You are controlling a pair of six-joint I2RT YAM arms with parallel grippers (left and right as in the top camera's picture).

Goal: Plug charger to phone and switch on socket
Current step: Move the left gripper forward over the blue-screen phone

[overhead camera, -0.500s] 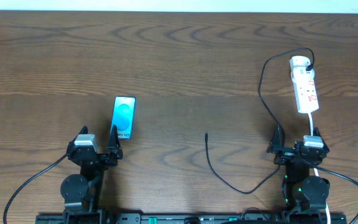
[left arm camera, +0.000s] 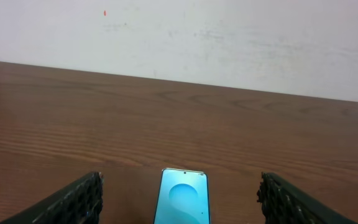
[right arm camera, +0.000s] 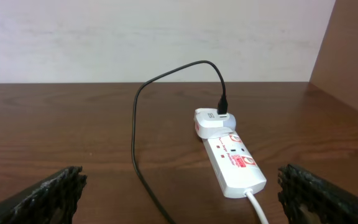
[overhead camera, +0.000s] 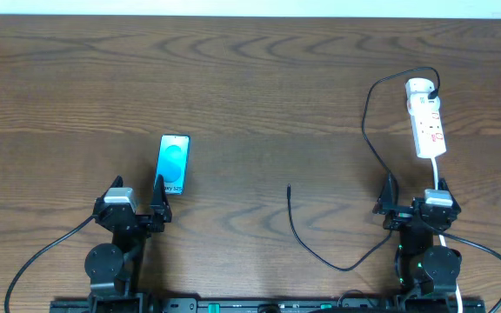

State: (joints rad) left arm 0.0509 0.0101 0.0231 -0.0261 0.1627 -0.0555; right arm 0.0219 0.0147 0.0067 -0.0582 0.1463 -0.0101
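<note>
Blue phone just ahead of left jaws

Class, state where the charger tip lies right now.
In the overhead view the charger tip lies on bare table near the middle, right of the phone and well left of the socket.

Place: a robot lab or test bench.
Table: dark wood grain, with the left arm and right arm fixed at its near edge.
Wall: plain white and bare, straight ahead of the left tool.
Panel: brown board, ahead and right of the right tool.
</note>
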